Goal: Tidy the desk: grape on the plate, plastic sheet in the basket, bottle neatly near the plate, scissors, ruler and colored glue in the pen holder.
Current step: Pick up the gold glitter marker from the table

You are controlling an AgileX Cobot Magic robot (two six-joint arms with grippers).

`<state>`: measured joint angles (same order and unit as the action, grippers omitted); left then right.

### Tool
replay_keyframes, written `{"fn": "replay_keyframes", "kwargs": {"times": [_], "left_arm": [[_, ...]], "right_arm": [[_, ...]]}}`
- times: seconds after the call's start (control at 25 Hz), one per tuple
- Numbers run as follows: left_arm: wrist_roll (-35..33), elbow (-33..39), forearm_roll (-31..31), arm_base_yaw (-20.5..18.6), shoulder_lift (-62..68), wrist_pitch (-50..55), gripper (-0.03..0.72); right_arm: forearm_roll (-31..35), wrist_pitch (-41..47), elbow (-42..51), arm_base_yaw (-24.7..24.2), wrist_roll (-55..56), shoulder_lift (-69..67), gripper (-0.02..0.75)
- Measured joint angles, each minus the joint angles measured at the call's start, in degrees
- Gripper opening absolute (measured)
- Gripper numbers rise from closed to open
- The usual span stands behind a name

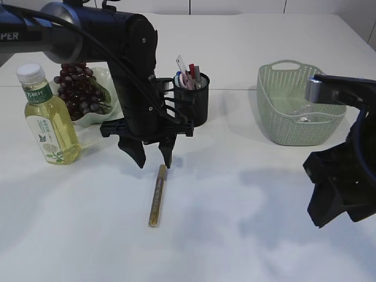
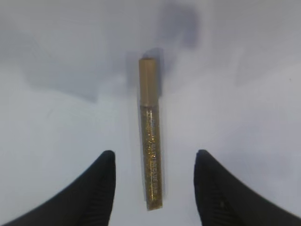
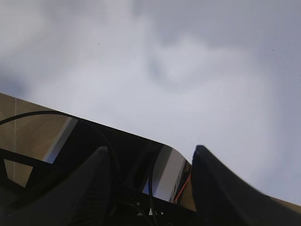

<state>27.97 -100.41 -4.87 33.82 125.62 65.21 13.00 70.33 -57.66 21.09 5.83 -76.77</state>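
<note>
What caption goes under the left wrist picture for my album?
Open left claw hovering over a gold glitter glue tube lying on the white table.

- White counter (image 1: 247, 223) is stretching bare across the foreground, catching soft grey shadows.
- Pale wall panels (image 1: 235, 6) are running along behind it.

White letters "PER" on the left arm (image 1: 23, 35); bottle (image 1: 50, 117) label unreadable

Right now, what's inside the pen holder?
The pen holder shows a ruler tip, pink scissor handles and a red-topped item sticking out. Its opaque black wall hides everything lower down.
</note>
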Motion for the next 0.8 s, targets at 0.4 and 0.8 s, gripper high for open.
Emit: {"fn": "replay_keyframes", "kwargs": {"times": [0.4, 0.8], "left_arm": [[0.1, -0.3, 0.0, 0.0, 3.4, -1.7, 0.386], [0.1, -0.3, -0.1, 0.0, 4.0, -2.8, 0.385]], "right_arm": [[0.4, 0.0, 0.0, 0.0, 0.0, 0.0, 0.438], [1.1, -0.1, 0.0, 0.0, 0.0, 0.0, 0.438]]}}
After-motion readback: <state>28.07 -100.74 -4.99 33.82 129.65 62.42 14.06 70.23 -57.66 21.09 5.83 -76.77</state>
